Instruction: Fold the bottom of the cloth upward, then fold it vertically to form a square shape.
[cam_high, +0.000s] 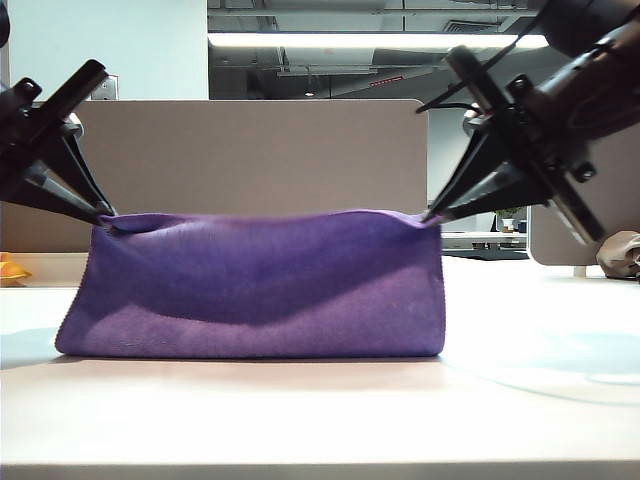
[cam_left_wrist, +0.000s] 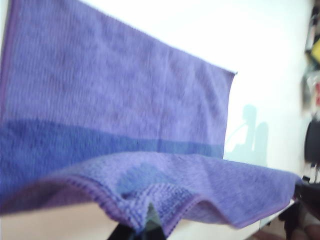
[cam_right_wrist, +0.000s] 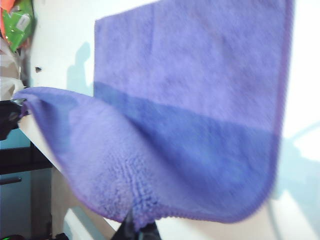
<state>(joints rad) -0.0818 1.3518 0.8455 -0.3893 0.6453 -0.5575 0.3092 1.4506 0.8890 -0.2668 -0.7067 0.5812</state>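
White table (cam_high: 320, 410) across lower frame, cloth (cam_high: 260, 285) centre, top edge lifted, left gripper (cam_high: 103, 215) clenched on upper-left corner, right gripper (cam_high: 432, 214) clenched on upper-right corner, beige partition (cam_high: 250, 155) behind, ceiling light (cam_high: 330, 40) top.

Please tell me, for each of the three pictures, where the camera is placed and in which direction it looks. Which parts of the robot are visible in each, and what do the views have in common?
Exterior view: low at table height, facing the lifted cloth; left gripper and right gripper pinch its top corners.
Left wrist view: on the left arm, looking down over the cloth on the table; left gripper shows, shut on the edge.
Right wrist view: on the right arm, looking down likewise; right gripper shows.
Shared: all see the cloth.
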